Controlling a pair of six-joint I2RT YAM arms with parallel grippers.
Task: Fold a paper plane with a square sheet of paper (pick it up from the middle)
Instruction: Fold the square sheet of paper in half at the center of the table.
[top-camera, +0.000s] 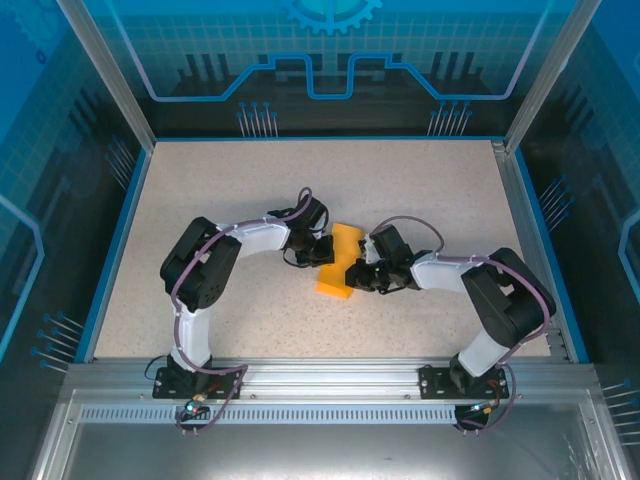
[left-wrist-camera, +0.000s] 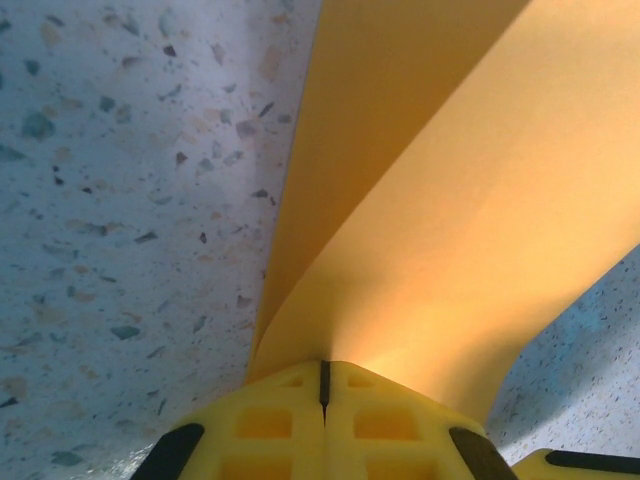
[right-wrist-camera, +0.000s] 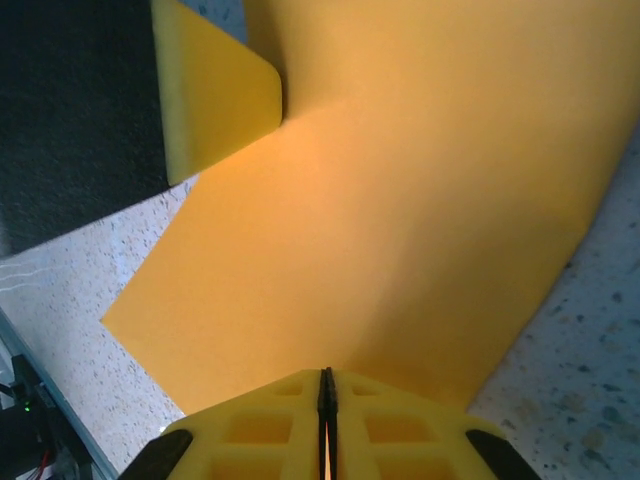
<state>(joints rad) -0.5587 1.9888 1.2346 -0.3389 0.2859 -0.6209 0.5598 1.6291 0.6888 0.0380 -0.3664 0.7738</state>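
Pincers: left gripper (left-wrist-camera: 323, 375) jaws pressed together, pinching thin bright-orange folded paper sheet (top-camera: 335, 287); right gripper (right-wrist-camera: 325, 380) likewise nipping opposite edge. Sheet sits between them, mid speckled beige tabletop (top-camera: 200, 190). Likely creasing step — keep pinches level, taut, no twist. Long axis near-to-far, far end leaning right — no sharp tip visible.

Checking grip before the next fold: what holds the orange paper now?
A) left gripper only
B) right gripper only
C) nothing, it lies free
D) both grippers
D: the left gripper and the right gripper each have their jaws shut on the orange paper.
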